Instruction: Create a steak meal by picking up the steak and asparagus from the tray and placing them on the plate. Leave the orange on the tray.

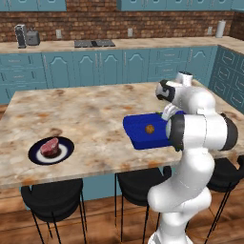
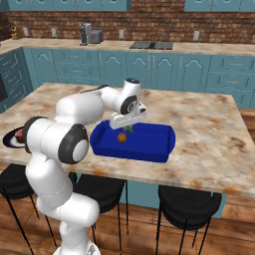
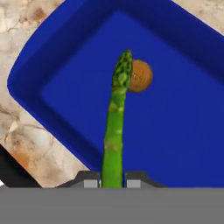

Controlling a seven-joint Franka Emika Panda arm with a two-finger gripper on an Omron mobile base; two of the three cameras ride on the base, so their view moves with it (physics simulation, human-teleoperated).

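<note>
Claw (image 3: pixel 112 183) clamped on base of thin green asparagus stalk (image 3: pixel 116 127), long axis pointing 12 o'clock in hand view. Small orange-brown ball (image 3: pixel 141 76) beyond its tip, on bright blue rectangular tray (image 3: pixel 183 131). Round navy-rimmed plate (image 1: pixel 66 151) with pinkish-red steak chunk (image 1: pixel 49 147) lies well apart toward 9 o'clock on marble counter (image 1: pixel 90 119).

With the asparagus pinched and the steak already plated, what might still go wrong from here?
1. The jaws hold the asparagus by one end only, so the long stalk could swing or slip on the carry to the far plate.
2. Its tip overlaps the orange in the hand view; lifting might nudge it across the tray.
3. The steak covers the middle of the plate.
</note>
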